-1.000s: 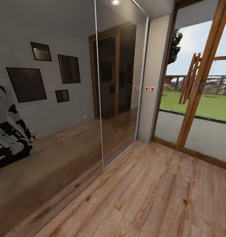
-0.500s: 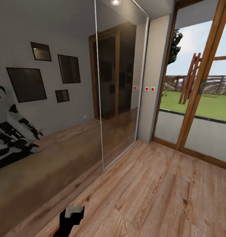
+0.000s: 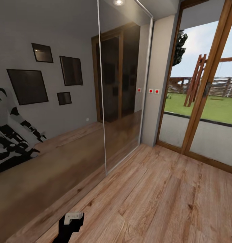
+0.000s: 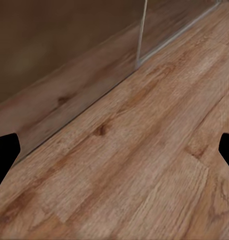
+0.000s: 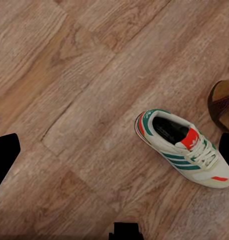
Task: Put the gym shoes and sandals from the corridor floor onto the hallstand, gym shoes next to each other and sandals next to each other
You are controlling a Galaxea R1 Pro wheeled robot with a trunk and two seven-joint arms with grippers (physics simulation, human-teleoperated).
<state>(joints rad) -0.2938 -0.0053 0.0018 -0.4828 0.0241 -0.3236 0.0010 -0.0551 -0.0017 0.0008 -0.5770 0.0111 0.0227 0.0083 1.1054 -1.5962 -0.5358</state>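
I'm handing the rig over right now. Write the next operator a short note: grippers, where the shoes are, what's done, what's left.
Left gripper: open, empty, over bare corridor floor beside the mirrored wardrobe doors.
Right gripper: open, empty, looking down at the floor.
Shoes: one gym shoe lies upright on the planks in the right wrist view, with part of a brown sandal just past it. Neither is gripped.
Head view faces the wardrobe doors and glass door, with no rack in sight.
Done: no shoe seen on a rack.
Left: find the rack and the other shoes, then place and pair all four.
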